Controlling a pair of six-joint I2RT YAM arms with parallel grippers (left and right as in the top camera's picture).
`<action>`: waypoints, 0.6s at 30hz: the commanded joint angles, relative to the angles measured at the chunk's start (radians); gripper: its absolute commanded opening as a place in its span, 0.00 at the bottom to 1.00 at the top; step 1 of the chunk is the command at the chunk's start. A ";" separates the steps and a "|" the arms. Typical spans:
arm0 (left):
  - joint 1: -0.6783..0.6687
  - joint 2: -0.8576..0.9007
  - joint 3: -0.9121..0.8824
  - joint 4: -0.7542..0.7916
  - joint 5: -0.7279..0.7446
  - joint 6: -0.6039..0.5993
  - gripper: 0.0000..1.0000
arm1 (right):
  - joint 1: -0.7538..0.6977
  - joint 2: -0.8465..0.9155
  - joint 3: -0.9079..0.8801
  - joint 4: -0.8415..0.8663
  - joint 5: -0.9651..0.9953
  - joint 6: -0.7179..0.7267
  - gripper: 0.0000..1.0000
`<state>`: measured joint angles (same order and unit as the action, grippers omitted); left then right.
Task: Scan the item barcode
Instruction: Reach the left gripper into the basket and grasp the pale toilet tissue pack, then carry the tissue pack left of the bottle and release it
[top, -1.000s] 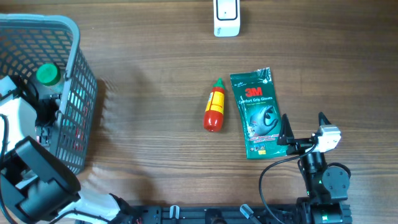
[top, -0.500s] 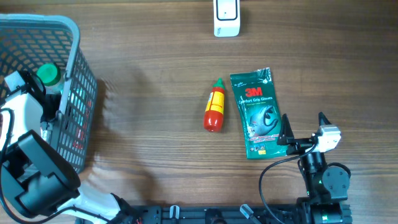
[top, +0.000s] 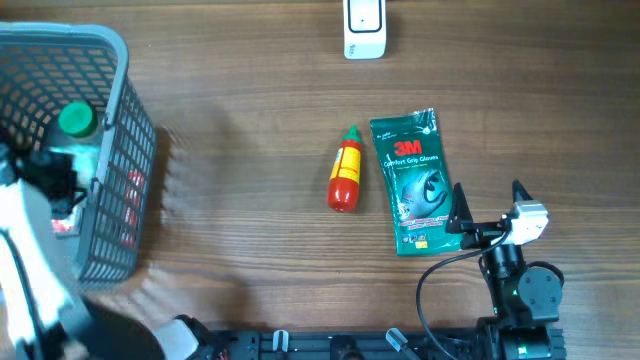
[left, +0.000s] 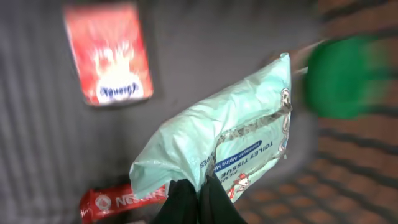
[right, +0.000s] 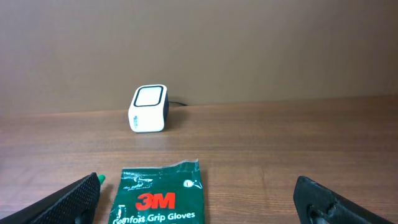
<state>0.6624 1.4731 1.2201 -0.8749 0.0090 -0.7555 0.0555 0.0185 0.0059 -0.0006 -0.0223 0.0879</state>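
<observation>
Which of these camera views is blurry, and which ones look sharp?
Left wrist view: smeared, the green cap and red packet fuzzy, only the tissue pack pinched in the left tool half readable. Overhead: table sharp, the left arm a blur at the basket. Right wrist view: crisp, the scanner and glove packet lettering legible.

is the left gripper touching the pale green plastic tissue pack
Touching. The left wrist view shows the left gripper shut on the lower edge of the pale green plastic tissue pack.
</observation>
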 joint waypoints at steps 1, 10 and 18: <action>0.008 -0.177 0.032 -0.005 -0.017 0.022 0.04 | 0.002 -0.009 -0.001 0.003 -0.008 -0.009 1.00; 0.008 -0.449 0.032 0.007 0.032 0.015 0.04 | 0.002 -0.009 -0.001 0.003 -0.008 -0.009 1.00; 0.007 -0.626 0.032 0.047 0.158 0.016 0.04 | 0.002 -0.008 -0.001 0.003 -0.008 -0.009 1.00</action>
<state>0.6689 0.9150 1.2392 -0.8577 0.0483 -0.7528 0.0555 0.0181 0.0059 -0.0006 -0.0223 0.0879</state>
